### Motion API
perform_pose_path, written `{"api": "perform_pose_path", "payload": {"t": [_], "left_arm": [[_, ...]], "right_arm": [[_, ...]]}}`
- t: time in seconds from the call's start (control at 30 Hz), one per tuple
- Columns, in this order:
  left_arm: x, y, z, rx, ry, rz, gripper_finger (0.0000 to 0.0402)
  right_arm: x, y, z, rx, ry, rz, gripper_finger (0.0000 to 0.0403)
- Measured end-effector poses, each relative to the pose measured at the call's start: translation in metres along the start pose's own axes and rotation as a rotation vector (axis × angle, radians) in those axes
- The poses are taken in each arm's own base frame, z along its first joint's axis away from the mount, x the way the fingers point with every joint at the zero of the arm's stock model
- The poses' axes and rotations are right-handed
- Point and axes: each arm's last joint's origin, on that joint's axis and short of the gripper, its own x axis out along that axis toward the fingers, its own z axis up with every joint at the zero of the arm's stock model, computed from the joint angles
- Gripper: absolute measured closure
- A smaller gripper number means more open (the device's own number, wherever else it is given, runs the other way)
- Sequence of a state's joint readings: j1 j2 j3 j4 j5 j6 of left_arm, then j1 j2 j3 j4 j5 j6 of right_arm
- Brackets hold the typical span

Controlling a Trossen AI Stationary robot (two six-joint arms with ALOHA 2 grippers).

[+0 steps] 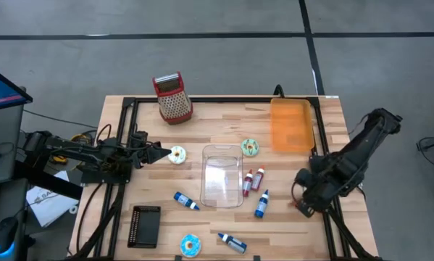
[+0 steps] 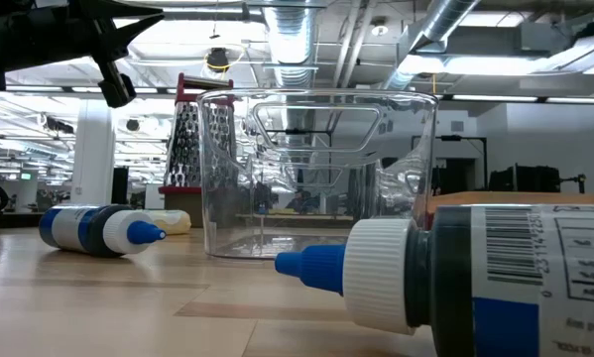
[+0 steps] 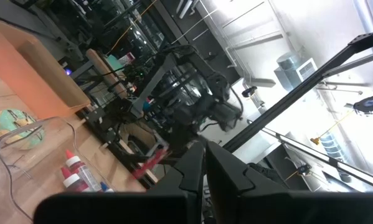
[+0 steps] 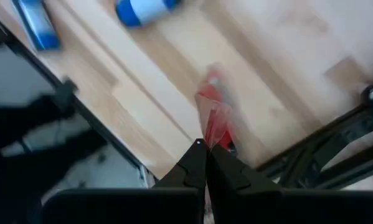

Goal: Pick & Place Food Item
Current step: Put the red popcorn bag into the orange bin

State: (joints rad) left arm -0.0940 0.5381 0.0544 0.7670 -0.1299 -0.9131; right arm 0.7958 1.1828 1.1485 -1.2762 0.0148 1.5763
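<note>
While lying centre-table, clear tub (image 1: 222,174), orange tray (image 1: 290,125) beyond

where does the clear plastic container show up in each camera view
High view: clear container at table centre, between the two donuts.
Low view: it stands mid-picture, behind the blue-capped bottle.
Left wrist view: only its rim shows, at the left edge.
Right wrist view: not in it.
Shared landmark: the box grater, behind the container in the low view.

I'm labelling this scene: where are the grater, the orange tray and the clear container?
grater (image 1: 174,106): high view, on its metal face.
orange tray (image 1: 290,127): high view, on its bare floor.
clear container (image 1: 222,177): high view, on its transparent bottom.
</note>
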Motion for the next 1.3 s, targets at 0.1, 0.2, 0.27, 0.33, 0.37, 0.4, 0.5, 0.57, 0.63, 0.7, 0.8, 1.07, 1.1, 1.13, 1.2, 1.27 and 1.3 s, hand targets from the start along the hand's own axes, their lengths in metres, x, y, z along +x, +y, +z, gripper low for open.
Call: {"api": "perform_pose_path", "payload": {"t": [0.1, 0.2, 0.27, 0.33, 0.37, 0.4, 0.5, 0.57, 0.63, 0.7, 0.8, 1.07, 1.1, 1.13, 1.2, 1.27, 1.3], "left_arm": [[0.000, 0.000, 0.000, 0.000, 0.000, 0.000, 0.0387], [0.000, 0.000, 0.000, 0.012, 0.000, 0.000, 0.0387], [0.000, 0.000, 0.000, 0.015, 0.000, 0.000, 0.0387], [0.000, 0.000, 0.000, 0.016, 0.000, 0.000, 0.0387], [0.000, 0.000, 0.000, 0.016, 0.000, 0.000, 0.0387], [0.000, 0.000, 0.000, 0.016, 0.000, 0.000, 0.0387], [0.000, 0.000, 0.000, 0.016, 0.000, 0.000, 0.0387], [0.000, 0.000, 0.000, 0.017, 0.000, 0.000, 0.0387], [0.000, 0.000, 0.000, 0.018, 0.000, 0.000, 0.0387], [0.000, 0.000, 0.000, 0.018, 0.000, 0.000, 0.0387], [0.000, 0.000, 0.000, 0.018, 0.000, -0.001, 0.0387], [0.000, 0.000, 0.000, 0.045, 0.000, -0.001, 0.0387], [0.000, 0.000, 0.000, 0.046, 0.000, 0.000, 0.0387], [0.000, 0.000, 0.000, 0.048, 0.000, -0.001, 0.0387], [0.000, 0.000, 0.000, 0.053, 0.000, -0.001, 0.0387], [0.000, 0.000, 0.000, 0.053, 0.000, -0.001, 0.0387], [0.000, 0.000, 0.000, 0.053, 0.000, -0.001, 0.0387]], "right_arm": [[-0.017, 0.001, 0.004, 0.061, -0.120, 0.011, 0.0403], [-0.029, -0.001, 0.012, 0.140, -0.253, 0.006, 0.0403], [-0.035, -0.004, 0.019, 0.204, -0.354, -0.005, 0.0403], [-0.041, -0.006, 0.027, 0.256, -0.465, -0.008, 0.0403], [-0.043, -0.007, 0.031, 0.277, -0.520, -0.012, 0.0403], [-0.044, -0.008, 0.036, 0.296, -0.573, -0.019, 0.0403], [-0.047, -0.012, 0.050, 0.352, -0.697, -0.046, 0.0403], [-0.049, -0.015, 0.059, 0.369, -0.777, -0.072, 0.0403], [-0.051, -0.020, 0.068, 0.387, -0.855, -0.109, 0.0403], [-0.056, -0.028, 0.076, 0.419, -0.936, -0.149, 0.0403], [-0.065, -0.041, 0.086, 0.497, -1.079, -0.187, 0.0403], [-0.082, -0.076, 0.114, 0.698, -1.227, -0.339, 0.0403], [-0.083, -0.080, 0.117, 0.725, -1.243, -0.361, 0.0403], [-0.083, -0.083, 0.120, 0.756, -1.254, -0.379, 0.0403], [-0.079, -0.091, 0.127, 0.837, -1.270, -0.409, 0.0403], [-0.072, -0.099, 0.132, 0.922, -1.286, -0.424, 0.0403], [-0.067, -0.102, 0.135, 0.959, -1.293, -0.426, 0.0403]]}}
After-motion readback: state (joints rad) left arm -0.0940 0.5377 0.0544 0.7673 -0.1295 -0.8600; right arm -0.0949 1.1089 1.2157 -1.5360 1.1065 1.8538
